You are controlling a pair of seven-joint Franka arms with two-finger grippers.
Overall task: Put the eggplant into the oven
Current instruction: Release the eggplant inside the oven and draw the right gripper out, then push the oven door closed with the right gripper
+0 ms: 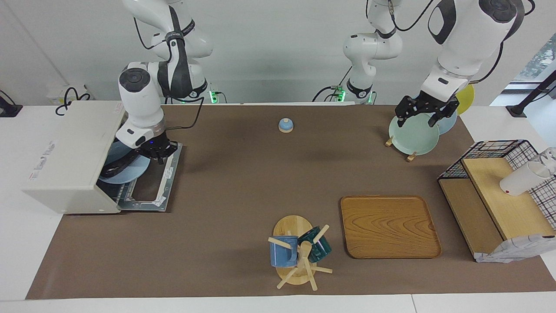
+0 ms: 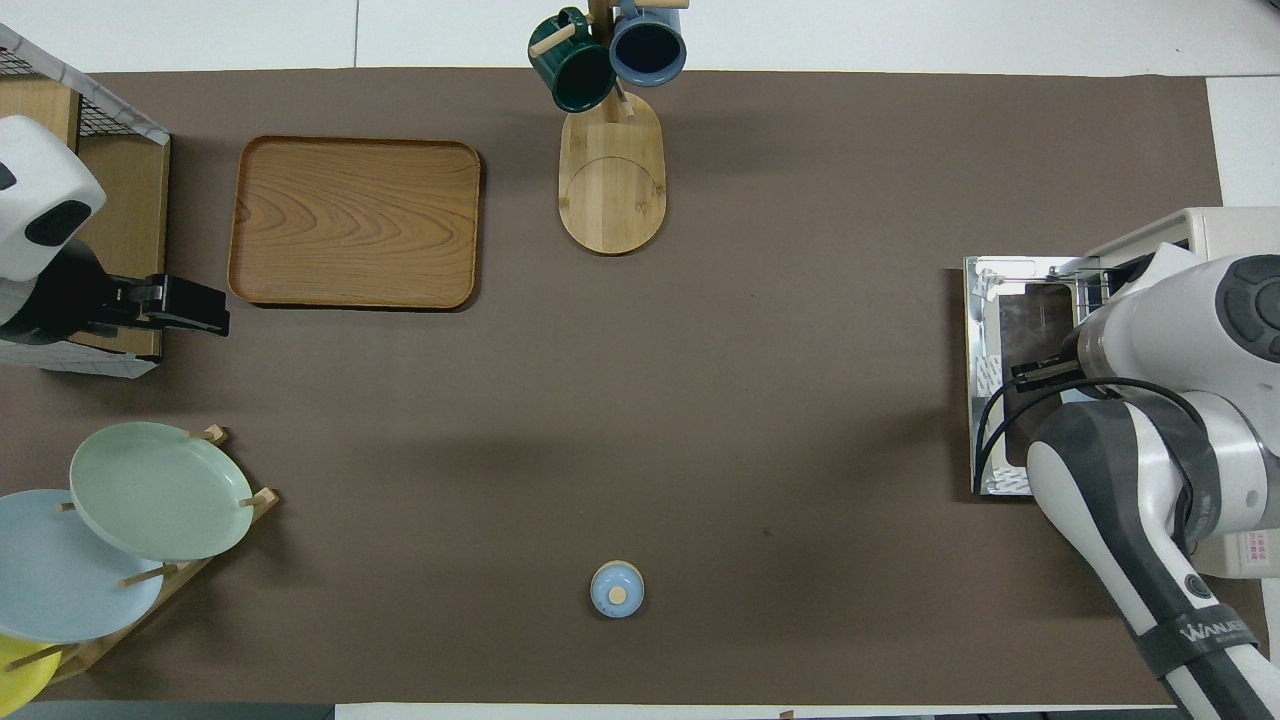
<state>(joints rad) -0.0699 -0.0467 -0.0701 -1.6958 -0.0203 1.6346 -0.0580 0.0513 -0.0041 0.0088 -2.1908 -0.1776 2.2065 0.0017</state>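
Plain pale wall (image 1: 269, 52) across the top of the frame. White bench (image 1: 26, 261) below, covered by a brown mat (image 1: 243, 182). Window (image 1: 538, 61) at upper right, daylight coming through.

2 glossy white arms with dark grey joint panels and round black joint caps. Loose black cables run along them. Hands are black. Green lights glow at both bases; 1 forearm reads "WANUE".
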